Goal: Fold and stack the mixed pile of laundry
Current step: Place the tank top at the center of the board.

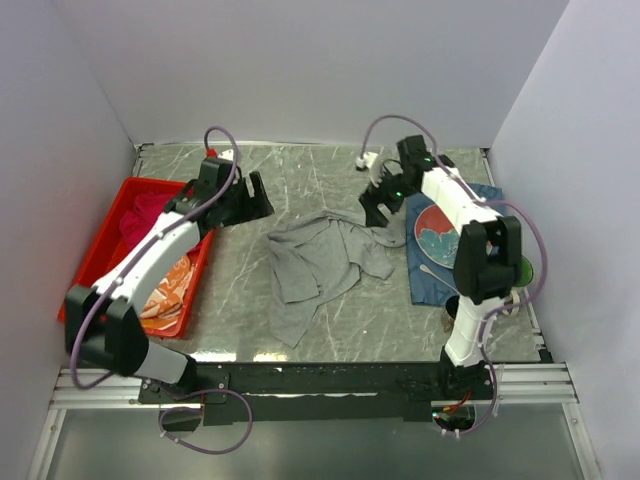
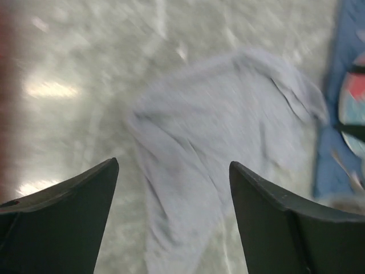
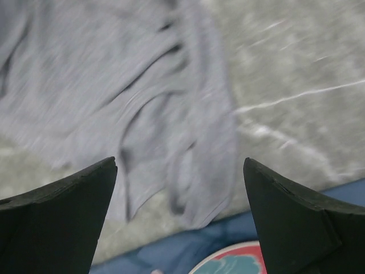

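The grey garment [image 1: 320,265] lies crumpled and spread on the marble table, and shows in the left wrist view [image 2: 217,131] and the right wrist view [image 3: 114,85]. My left gripper [image 1: 255,200] [image 2: 173,162] hangs open above the table just left of the garment's far edge, nothing between its fingers. My right gripper [image 1: 378,210] [image 3: 179,162] is open over the garment's right edge, also empty. The crimson-magenta shirt [image 1: 145,215] and the orange-and-white patterned cloth [image 1: 170,285] lie in the red tray [image 1: 100,240] at the left.
A dark blue placemat [image 1: 440,270] [image 2: 328,165] [image 3: 188,251] with a round red-and-teal design lies at the right, touching the garment's right edge. White walls enclose the table on three sides. The left arm reaches over the tray.
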Robot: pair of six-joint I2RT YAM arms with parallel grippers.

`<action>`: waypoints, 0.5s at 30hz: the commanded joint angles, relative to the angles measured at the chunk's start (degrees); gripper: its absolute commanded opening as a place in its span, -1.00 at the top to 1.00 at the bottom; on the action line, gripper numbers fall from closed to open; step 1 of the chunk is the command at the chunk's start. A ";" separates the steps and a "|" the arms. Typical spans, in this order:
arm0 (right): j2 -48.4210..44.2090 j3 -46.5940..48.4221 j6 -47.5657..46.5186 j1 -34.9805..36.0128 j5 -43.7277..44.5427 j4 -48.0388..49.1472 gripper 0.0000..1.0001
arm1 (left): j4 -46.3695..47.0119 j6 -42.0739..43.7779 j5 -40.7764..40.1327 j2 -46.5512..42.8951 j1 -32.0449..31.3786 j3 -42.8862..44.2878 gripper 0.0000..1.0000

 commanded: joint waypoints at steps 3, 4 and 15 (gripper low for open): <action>0.03 -2.03 -6.04 -4.84 -8.12 -6.00 -0.75 | -1.07 -5.81 14.08 -3.47 -6.54 -8.51 -0.55; 1.00 -0.02 -5.32 -5.11 -7.85 -7.66 -0.68 | -0.54 -7.13 14.34 -2.94 -7.69 -8.78 -0.47; 7.34 5.10 -0.22 -4.67 -7.85 -10.75 -0.32 | -16.51 -13.65 2.06 22.95 -22.54 10.89 -0.09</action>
